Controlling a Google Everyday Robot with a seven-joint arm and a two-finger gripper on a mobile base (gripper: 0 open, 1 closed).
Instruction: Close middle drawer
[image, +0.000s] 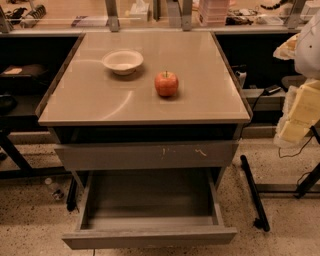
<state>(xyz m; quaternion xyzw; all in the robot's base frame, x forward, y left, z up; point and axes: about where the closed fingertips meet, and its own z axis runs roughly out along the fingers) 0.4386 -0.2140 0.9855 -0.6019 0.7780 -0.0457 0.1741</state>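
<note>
Approach step, as I'm reading it; the middle drawer is sitting pulled well out under the table, tray exposed; the gripper is hanging at the right edge, well apart from it, fully open and empty. You're needing to drop it before the flat front, then push straight in.

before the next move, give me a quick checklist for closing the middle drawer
1. Middle drawer pulled out, front reachable: ok.
2. Nothing seen in its tray that could jam it: ok.
3. Gripper lined up on the drawer front: not ok, it is at the right edge of the view, beside the table.
4. Apple and white bowl back from the tabletop's front edge: ok.
5. Scratched drawer front above fully shut: cannot tell.
</note>
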